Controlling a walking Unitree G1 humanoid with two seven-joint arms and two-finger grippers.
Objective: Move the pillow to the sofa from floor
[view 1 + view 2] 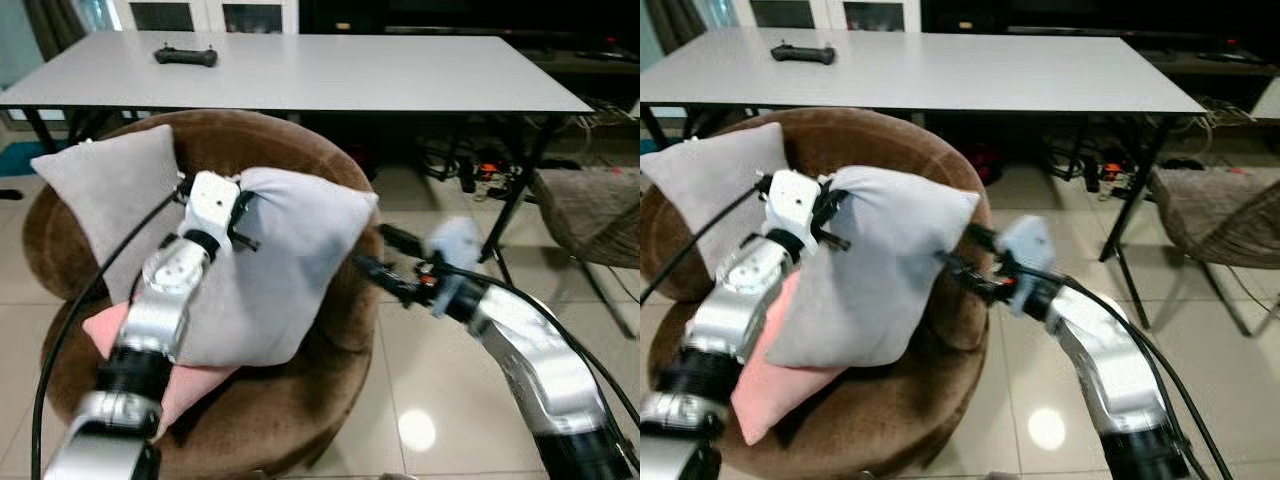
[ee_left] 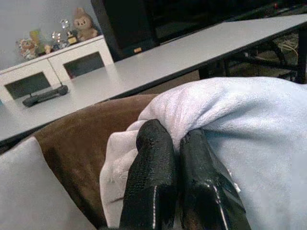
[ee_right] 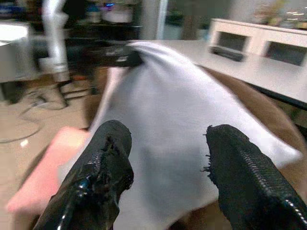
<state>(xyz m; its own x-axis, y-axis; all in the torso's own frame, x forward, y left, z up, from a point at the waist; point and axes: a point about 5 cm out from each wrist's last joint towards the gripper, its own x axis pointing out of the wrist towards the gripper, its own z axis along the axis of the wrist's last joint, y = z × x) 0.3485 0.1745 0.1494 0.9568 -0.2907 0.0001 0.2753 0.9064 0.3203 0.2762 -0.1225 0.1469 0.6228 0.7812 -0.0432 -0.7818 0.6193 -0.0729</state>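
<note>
A pale grey pillow (image 1: 285,270) leans upright over the seat of the round brown sofa (image 1: 300,410). My left gripper (image 1: 240,214) is shut on the pillow's upper left corner; in the left wrist view both black fingers (image 2: 153,163) pinch the bunched fabric (image 2: 192,108). At the pillow's right corner my right gripper (image 1: 372,251) is open, blurred and just off the edge. From the right wrist its fingers (image 3: 112,148) stand wide apart with the pillow (image 3: 163,110) ahead of them.
A second grey pillow (image 1: 105,190) rests against the sofa's back left and a pink pillow (image 1: 195,385) lies underneath. Behind stands a white table (image 1: 350,75) bearing a black controller (image 1: 186,56). To the right are a woven chair (image 1: 590,205), cables (image 1: 460,165) and tiled floor.
</note>
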